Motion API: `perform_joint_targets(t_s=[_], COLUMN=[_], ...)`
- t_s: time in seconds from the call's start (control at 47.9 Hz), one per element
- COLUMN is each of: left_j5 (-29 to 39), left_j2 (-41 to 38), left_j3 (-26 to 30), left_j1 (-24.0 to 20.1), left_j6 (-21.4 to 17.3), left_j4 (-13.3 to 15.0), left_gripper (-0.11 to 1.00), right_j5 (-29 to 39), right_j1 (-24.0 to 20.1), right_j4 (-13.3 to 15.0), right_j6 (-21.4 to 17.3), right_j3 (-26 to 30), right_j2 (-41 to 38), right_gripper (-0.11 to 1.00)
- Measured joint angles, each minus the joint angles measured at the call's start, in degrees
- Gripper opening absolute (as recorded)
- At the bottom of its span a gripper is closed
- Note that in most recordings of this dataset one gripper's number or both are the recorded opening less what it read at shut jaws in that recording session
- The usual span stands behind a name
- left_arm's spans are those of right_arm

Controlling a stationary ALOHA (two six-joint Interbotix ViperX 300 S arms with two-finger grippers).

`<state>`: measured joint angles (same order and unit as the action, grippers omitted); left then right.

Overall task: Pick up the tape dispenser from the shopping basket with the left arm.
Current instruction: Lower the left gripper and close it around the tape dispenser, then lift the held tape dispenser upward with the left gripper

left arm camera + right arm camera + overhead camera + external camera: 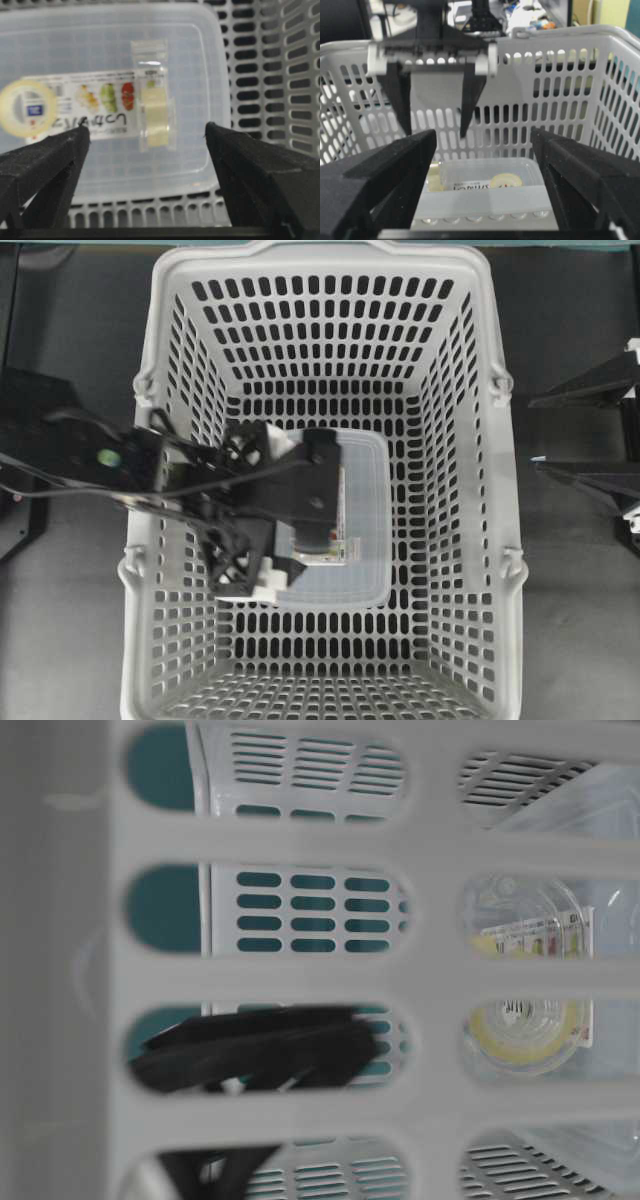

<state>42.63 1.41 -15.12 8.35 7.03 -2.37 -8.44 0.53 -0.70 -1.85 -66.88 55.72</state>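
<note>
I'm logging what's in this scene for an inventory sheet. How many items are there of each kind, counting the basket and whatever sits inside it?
Shopping basket: 1
Clear box with printed label: 1
Tape dispenser, lying on the box: 1
Total: 3

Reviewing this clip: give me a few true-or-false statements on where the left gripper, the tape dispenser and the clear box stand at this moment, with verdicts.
1. The left gripper is shut on the tape dispenser. False: its jaws are open, with the dispenser lying between and beyond them, untouched.
2. The tape dispenser lies on top of the clear box. True.
3. The clear box sits outside the shopping basket. False: it rests on the basket floor.
4. The right gripper is open and holds nothing. True.
5. The left gripper hangs above the clear box inside the basket. True.
</note>
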Motion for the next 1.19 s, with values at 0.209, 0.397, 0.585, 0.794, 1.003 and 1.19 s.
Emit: perform_joint_targets(t_s=[0.209, 0.397, 0.585, 0.794, 1.003, 1.19], left_j5=[-0.09, -0.53, -0.09, 4.04, 14.59, 19.51], left_j2=[-5.45, -8.35, -8.17, -4.22, 0.09, 2.02], left_j3=[0.09, 0.0, 1.05, 4.83, 12.74, 18.37], left_j1=[0.09, 0.09, 0.18, 0.18, 0.18, 0.18], left_j6=[0.26, 0.35, 0.0, -0.53, -0.53, -0.53], left_j4=[0.0, 0.0, 0.0, 0.0, 0.0, 0.0], left_gripper=[0.87, 0.82, 0.37, 0.29, 0.29, 0.29], right_j5=[0.0, 0.0, 0.0, 0.0, 0.09, 0.09], right_j1=[-0.09, 0.0, 0.0, 0.0, 0.0, 0.0], right_j4=[-0.09, 0.0, 0.0, 0.0, 0.0, 0.0], right_j6=[0.0, 0.0, 0.0, 0.0, 0.0, -0.09], right_j3=[0.0, 0.0, 0.0, -0.09, -0.09, -0.09], right_j2=[0.0, 0.0, 0.09, 0.18, 0.18, 0.18], right_gripper=[0.74, 0.74, 0.74, 0.74, 0.74, 0.74])
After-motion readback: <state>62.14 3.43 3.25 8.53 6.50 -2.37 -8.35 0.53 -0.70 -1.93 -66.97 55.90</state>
